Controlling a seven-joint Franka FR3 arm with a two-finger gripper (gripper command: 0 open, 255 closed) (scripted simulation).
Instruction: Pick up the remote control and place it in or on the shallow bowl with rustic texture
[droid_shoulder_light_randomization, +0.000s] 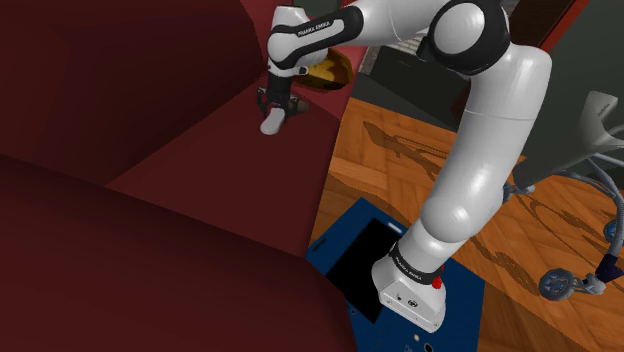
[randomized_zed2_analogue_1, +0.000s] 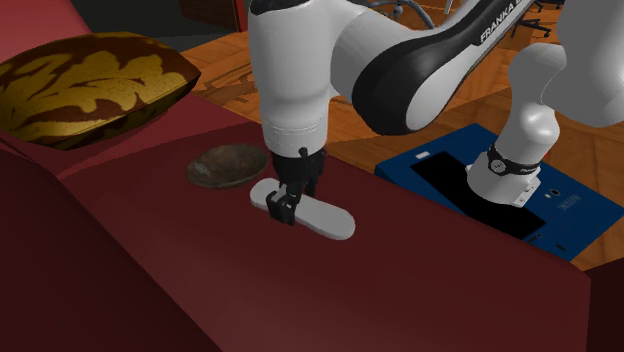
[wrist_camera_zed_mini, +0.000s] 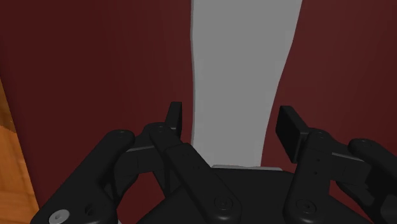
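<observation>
Wrist view: the tool (wrist_camera_zed_mini: 232, 121) stands wide, its fingers astride the pale grey remote control (wrist_camera_zed_mini: 238, 63), which lies flat on the dark red sofa seat (wrist_camera_zed_mini: 95, 63). In the second exterior view, the brown shallow bowl (randomized_zed2_analogue_1: 228, 165) sits just beside the remote, at its ten o'clock.

Sofa seat: remote control, bowl, cushion, gripper, with the stand alongside.

The remote control (randomized_zed2_analogue_1: 322, 216) lies flat on the sofa (randomized_zed2_analogue_1: 400, 290) seat. The bowl (randomized_zed2_analogue_1: 228, 165) sits just beside its end, toward the second exterior view's left, and the cushion (randomized_zed2_analogue_1: 90, 85) lies behind the bowl. The gripper (randomized_zed2_analogue_1: 289, 207) stands over the remote control, one finger on each side, apart from it. The stand (randomized_zed2_analogue_1: 560, 205) rests on the floor (droid_shoulder_light_randomization: 400, 170) beside the sofa.
</observation>
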